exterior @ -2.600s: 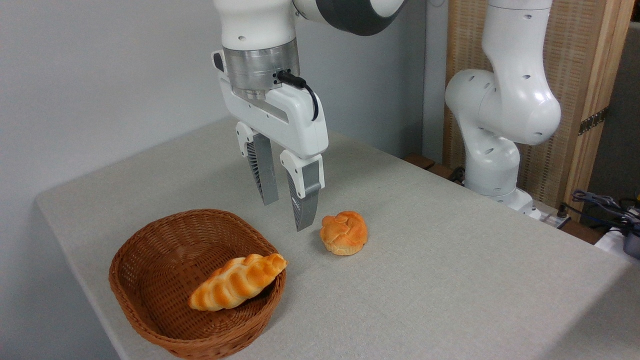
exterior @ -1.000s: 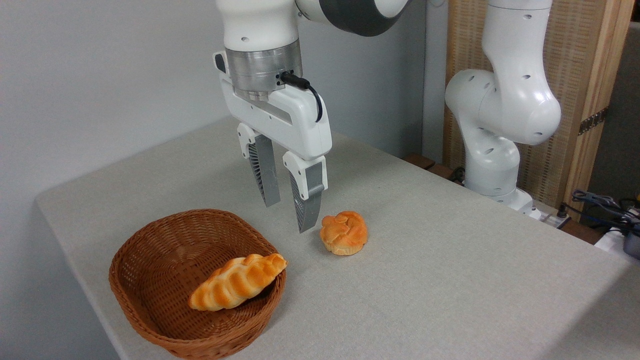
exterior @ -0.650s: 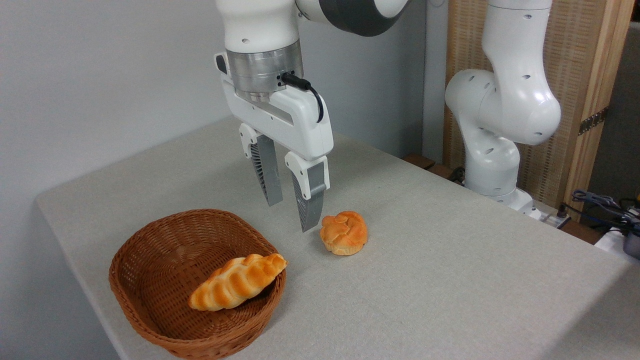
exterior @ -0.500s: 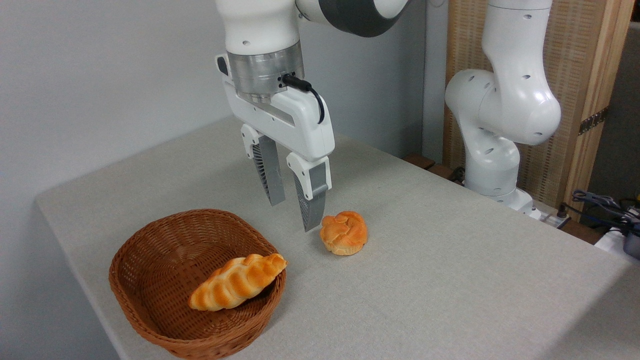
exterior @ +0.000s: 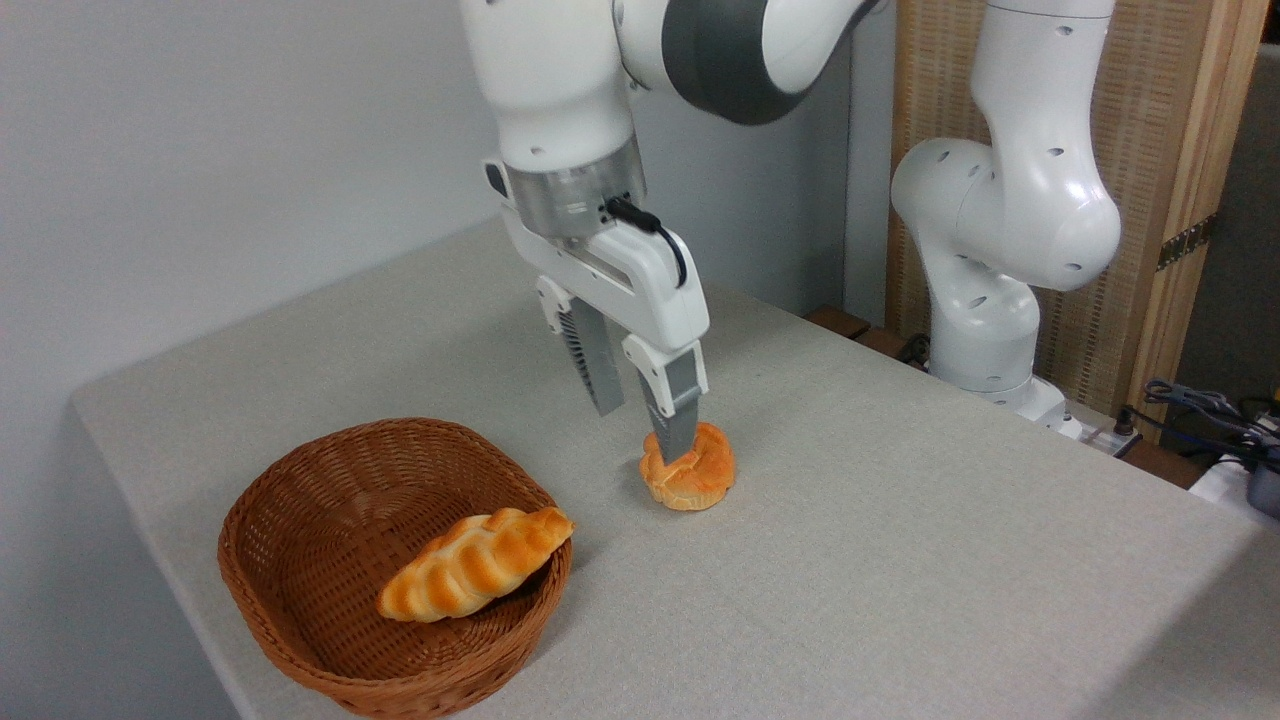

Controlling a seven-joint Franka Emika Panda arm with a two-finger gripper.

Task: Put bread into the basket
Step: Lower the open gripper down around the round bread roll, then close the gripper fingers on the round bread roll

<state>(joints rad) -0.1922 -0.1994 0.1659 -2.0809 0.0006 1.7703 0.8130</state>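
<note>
The bun [exterior: 690, 477] sits on the table [exterior: 900, 560], just right of the basket [exterior: 300, 600] and outside it. The end effector [exterior: 637, 437] hangs over the bun's left side, fingers spread and pinching nothing. The near finger [exterior: 678, 415] overlaps the bun's top; contact cannot be confirmed. The far finger [exterior: 598, 360] stands behind and left of the bun. A braided loaf [exterior: 475, 563] lies in the basket against its right rim.

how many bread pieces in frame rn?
2. A round bun sits on the table, right of the basket, with the open gripper coming down at it. A long braided loaf lies inside the basket against its right rim. None appear hidden.
</note>
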